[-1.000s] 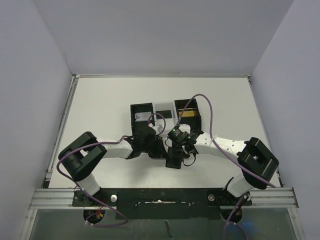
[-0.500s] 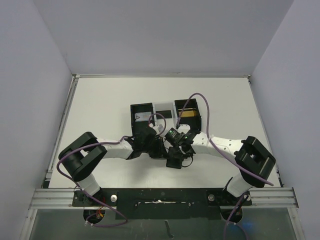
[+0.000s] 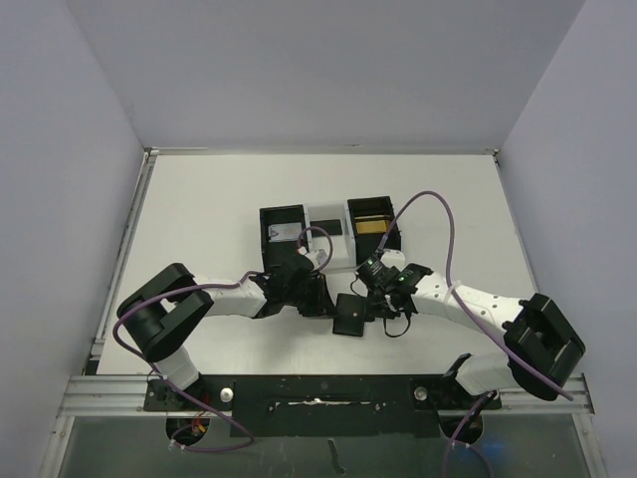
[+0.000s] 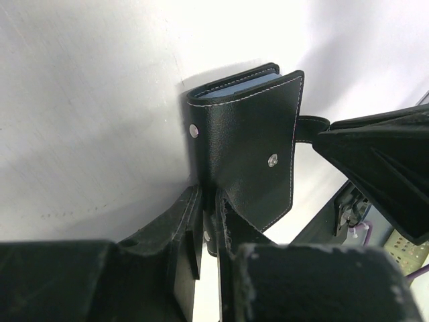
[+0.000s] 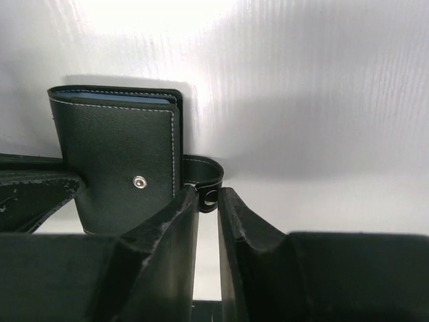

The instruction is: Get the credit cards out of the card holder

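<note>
Your left gripper [image 4: 209, 231] is clamped tight on the card holder [image 4: 248, 161], biting one edge of the black cover. Your right gripper [image 5: 209, 215] is drawn in narrow, with the ringed end of the closing tab [image 5: 201, 171] pinched at its fingertips.

At the far side of the table [image 3: 199, 219] three containers stand in a row, touching one another. The right black box [image 3: 398, 237] holds a gold-tan card [image 3: 372, 225], lying flat inside. The left black box [image 3: 265, 224] has a pale flat piece [image 3: 283, 236] in it, too small for you to name. Between them sits a white compartment [image 3: 325, 219]; you cannot tell what, if anything, is in it.

The card holder is just on the near side of those boxes, between your two grippers, the left on its left and the right on its right. It is folded shut with the black cover and a silver snap stud [image 4: 273, 159] facing both wrist cameras. Blue-grey pocket edges show along the edge turned away from the fingers. From above, its long axis runs roughly near to far, slightly tilted. The tab leaves its right edge and points toward the right gripper. You cannot tell whether it rests on the table or hangs just above it.
</note>
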You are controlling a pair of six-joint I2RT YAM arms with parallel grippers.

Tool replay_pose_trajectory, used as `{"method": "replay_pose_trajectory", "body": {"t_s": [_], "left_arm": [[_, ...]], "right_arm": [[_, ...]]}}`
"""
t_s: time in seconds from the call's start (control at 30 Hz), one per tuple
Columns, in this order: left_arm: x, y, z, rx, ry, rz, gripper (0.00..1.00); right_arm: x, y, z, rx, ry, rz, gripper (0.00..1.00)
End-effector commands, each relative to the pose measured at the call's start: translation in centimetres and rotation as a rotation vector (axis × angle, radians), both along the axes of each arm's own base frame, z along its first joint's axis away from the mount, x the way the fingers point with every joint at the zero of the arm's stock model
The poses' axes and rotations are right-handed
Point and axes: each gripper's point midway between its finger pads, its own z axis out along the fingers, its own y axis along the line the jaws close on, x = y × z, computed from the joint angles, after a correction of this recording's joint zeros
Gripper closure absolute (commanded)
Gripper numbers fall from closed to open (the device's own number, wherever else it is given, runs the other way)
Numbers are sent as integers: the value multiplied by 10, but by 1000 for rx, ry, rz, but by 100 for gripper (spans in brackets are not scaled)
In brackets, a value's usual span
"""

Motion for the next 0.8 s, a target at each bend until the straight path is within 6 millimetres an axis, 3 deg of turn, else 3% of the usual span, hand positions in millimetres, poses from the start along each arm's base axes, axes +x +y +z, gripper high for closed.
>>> {"method": "replay_pose_trajectory", "body": {"t_s": [0.0,0.2,0.37,0.6,0.77], "left_arm": [[9,-1,10,6,-50,0,100],[11,-3,15,10,-66,-17,100],[11,-4,16,7,-69,-24,100],[10,-2,17,14,-74,-28,97],[11,-1,18,17,-77,-24,91]], "right_arm": [[-2,-15,3,-25,-8,-26,79],[-2,-22,2,-7,-6,-71,61],[4,-14,1,52,-9,-64,59],[10,2,-4,212,5,-67,70],[9,3,-7,262,17,-58,87]]}}
